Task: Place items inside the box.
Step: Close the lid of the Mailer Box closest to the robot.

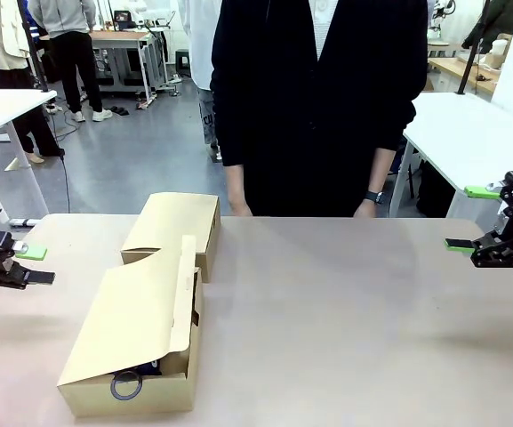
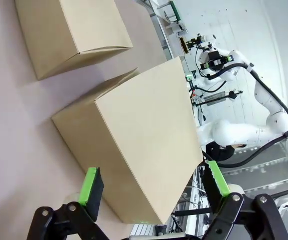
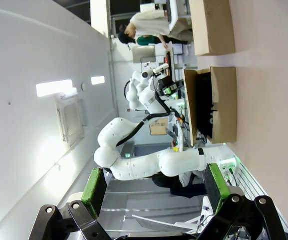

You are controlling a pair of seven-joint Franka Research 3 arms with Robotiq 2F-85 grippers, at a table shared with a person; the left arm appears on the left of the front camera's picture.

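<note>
Both my grippers, left (image 1: pixel 27 264) and right (image 1: pixel 472 218), gape wide, holding nothing. Right of my left one, the box (image 1: pixel 140 334) holds dark items (image 1: pixel 145 368) under a half-shut flap; a second box (image 1: pixel 172 227) lies beyond.

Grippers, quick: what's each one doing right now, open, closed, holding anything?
Left gripper: open, holding nothing, facing the tan cardboard box.
Right gripper: open, holding nothing.

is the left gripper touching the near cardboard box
Apart. In the front view the left gripper sits at the table's left edge, with bare table between it and the near cardboard box; its jaws are open around nothing.
</note>
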